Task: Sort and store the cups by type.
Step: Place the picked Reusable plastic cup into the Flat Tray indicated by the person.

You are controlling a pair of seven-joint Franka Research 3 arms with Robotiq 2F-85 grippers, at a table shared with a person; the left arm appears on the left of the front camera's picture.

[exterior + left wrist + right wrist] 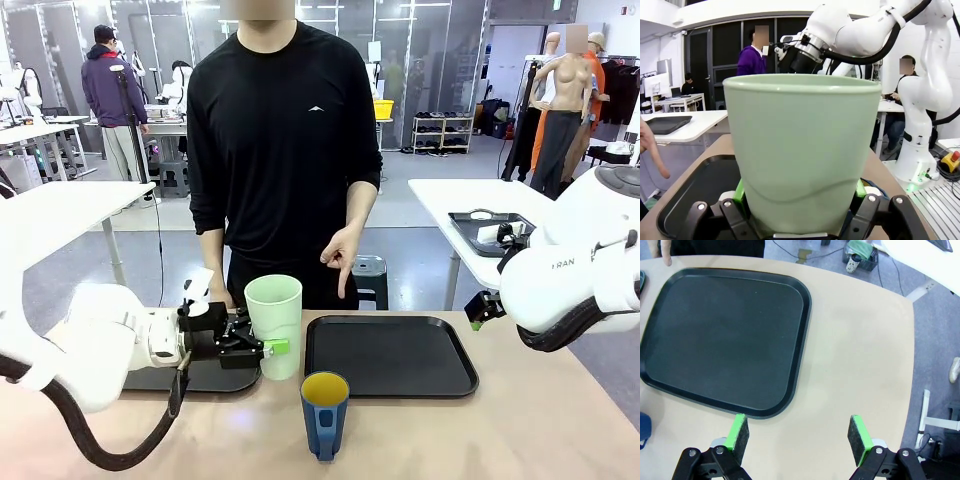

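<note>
While the right hand [798,426] gapes, the left hand [272,346] seemingly pinches a tapered tumbler [273,308].

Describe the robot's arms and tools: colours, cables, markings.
The left arm and right arm are rounded glossy white shells; the right arm carries partly visible grey lettering. A black cable loops under each. The left tool and right tool are black linkages with bright green pads.

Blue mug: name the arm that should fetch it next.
Right, probably. The left end effector is clamped on the mint-green tumbler; the right end effector hangs open and empty over the table, near the black tray and blue mug.
</note>
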